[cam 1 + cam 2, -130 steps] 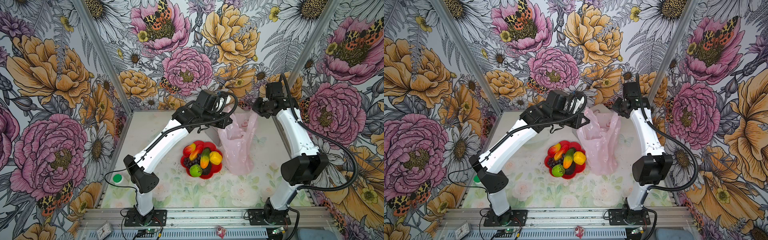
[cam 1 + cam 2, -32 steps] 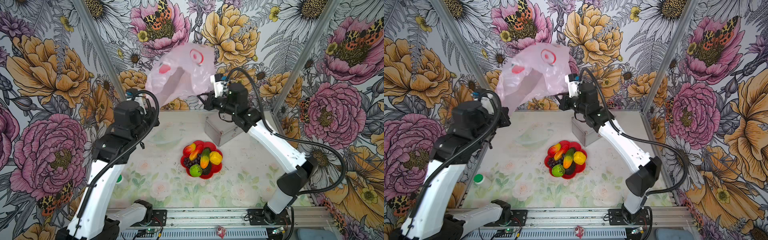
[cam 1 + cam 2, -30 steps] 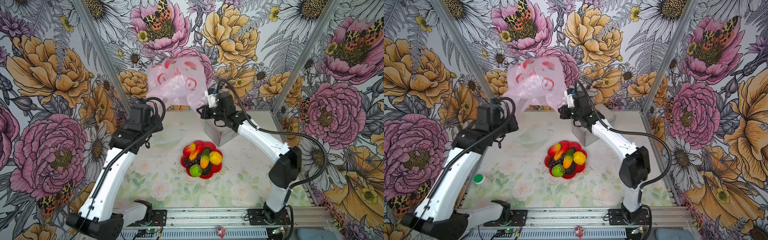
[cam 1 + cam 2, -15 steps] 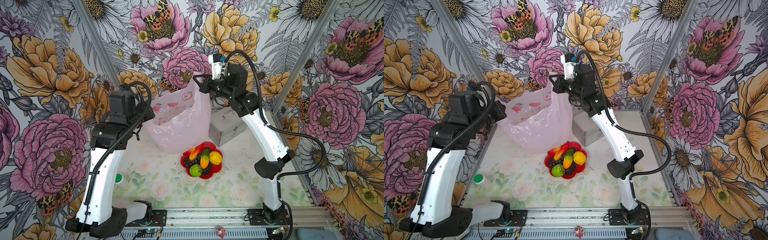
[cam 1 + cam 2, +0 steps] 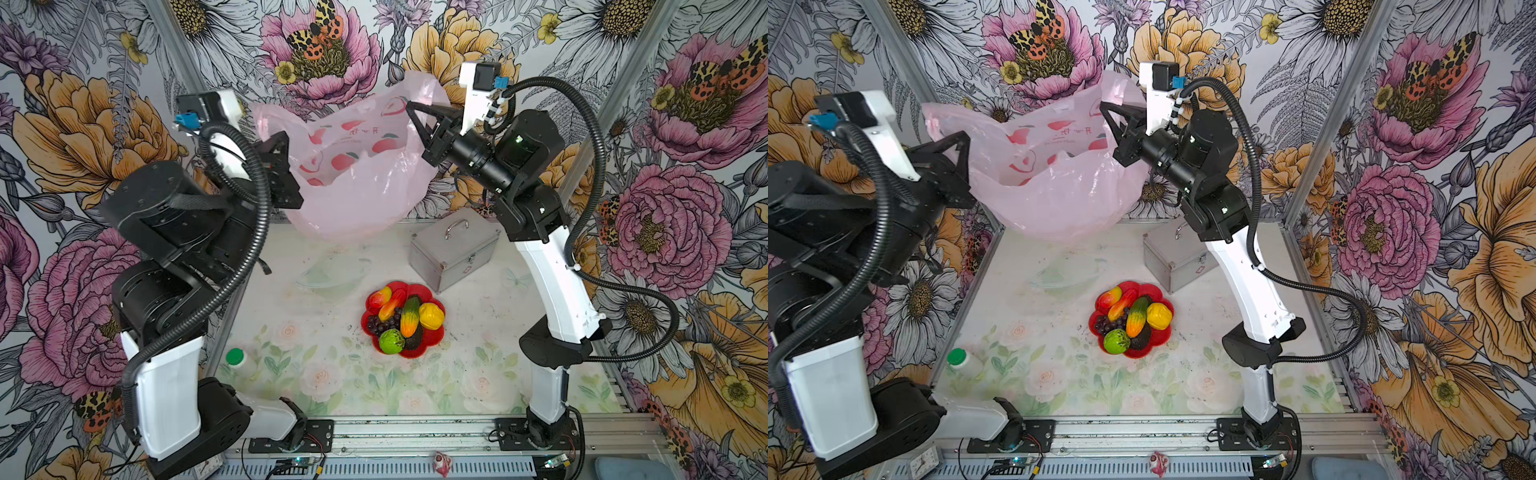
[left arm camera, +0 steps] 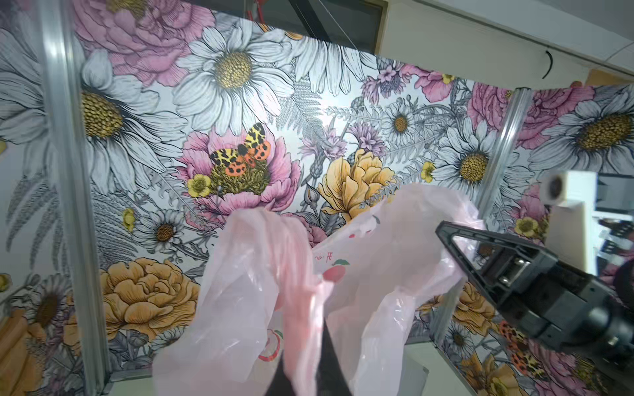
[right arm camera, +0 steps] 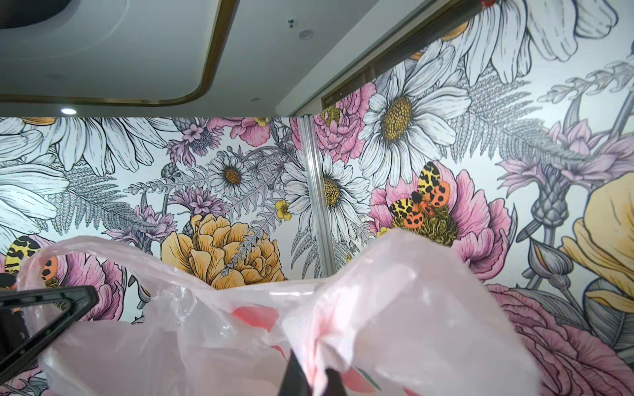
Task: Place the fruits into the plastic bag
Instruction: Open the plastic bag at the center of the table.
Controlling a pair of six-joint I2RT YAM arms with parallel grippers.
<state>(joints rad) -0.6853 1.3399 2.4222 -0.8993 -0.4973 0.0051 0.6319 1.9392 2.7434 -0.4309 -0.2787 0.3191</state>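
While clamped tight on opposite rims of the plastic bag [image 5: 357, 187], holding it open mid-air between left hand [image 5: 284, 139] and right hand [image 5: 410, 106]. Got the fruits [image 5: 405, 318] well below both hands, in the red dish [image 5: 434, 337] on the desk [image 5: 316, 332].

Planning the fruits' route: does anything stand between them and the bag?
Nothing tall. The bag hangs in the air between left pincer and right pincer; only the flat tabletop lies between it and the fruits; the case stands aside.
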